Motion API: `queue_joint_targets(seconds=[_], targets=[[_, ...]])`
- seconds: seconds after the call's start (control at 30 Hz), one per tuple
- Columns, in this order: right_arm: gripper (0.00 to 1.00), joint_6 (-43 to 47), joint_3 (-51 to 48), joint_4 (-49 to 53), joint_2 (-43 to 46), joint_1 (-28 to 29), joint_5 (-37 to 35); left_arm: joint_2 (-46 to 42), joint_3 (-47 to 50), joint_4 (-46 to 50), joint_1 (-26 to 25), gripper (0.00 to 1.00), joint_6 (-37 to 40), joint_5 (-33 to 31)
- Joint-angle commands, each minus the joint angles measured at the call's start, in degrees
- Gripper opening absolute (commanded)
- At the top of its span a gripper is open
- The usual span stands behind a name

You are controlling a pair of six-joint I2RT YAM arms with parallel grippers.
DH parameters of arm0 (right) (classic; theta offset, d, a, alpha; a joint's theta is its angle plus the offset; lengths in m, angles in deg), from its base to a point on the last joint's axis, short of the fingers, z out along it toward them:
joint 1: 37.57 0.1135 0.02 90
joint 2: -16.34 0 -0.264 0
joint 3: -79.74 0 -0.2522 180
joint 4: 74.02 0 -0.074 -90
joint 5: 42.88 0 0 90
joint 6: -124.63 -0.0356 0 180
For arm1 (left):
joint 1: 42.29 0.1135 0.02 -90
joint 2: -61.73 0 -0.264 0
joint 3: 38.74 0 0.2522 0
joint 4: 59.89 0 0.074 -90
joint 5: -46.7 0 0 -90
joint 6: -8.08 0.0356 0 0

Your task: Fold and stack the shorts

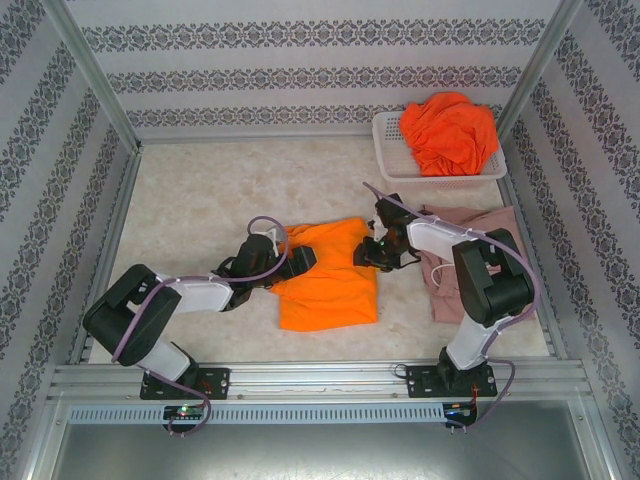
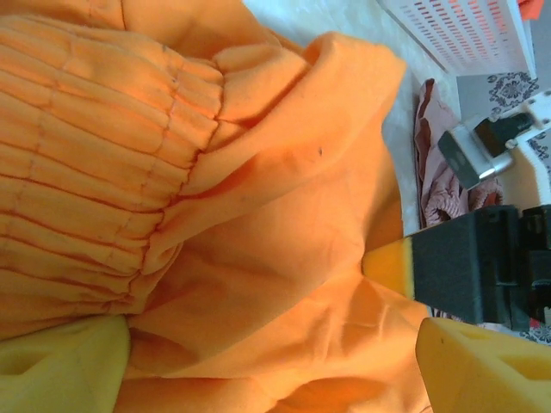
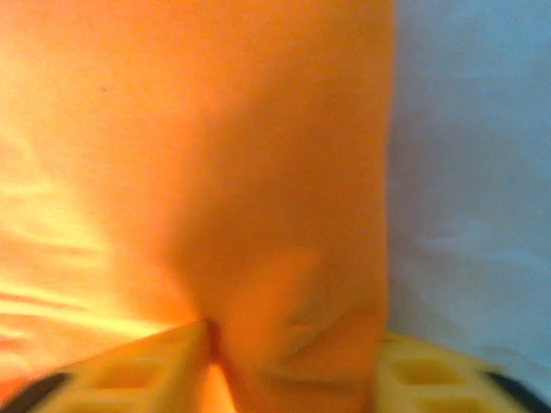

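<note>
Orange shorts [image 1: 330, 290], soft with shirred waist, pucker in the right hand [image 1: 366, 256].

Top external camera sitting high behind arm bases, looking down and forward, taking in whole table [image 1: 200, 190] from far off. Left wrist camera hanging very near orange shorts [image 2: 258, 258], facing across cloth toward right arm [image 2: 534, 172] and white basket [image 2: 465, 34]. Right wrist camera sitting nearest, facing straight into same cloth, pale table showing at right. All three views sharing orange shorts; overhead and left wrist views sharing basket too.
</note>
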Motion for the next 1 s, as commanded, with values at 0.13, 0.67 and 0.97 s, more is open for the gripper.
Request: queue_joint_targets(seconds=[0.13,0.67,0.97], targets=[[0.0,2.7,6.0,13.1,7.8,0.7,-16.1,-9.9,0.0,5.8,-0.2,1.0,4.8,-5.5],[0.0,20.0,27.0,43.7,22.2,-9.2,-43.7,-11.5,0.1,-0.4,-0.1,1.0,7.0,-4.1],[0.0,23.7,35.9,49.3,18.5,-12.6,-47.7,-12.6,0.9,0.0,0.0,1.0,7.1,-4.4]])
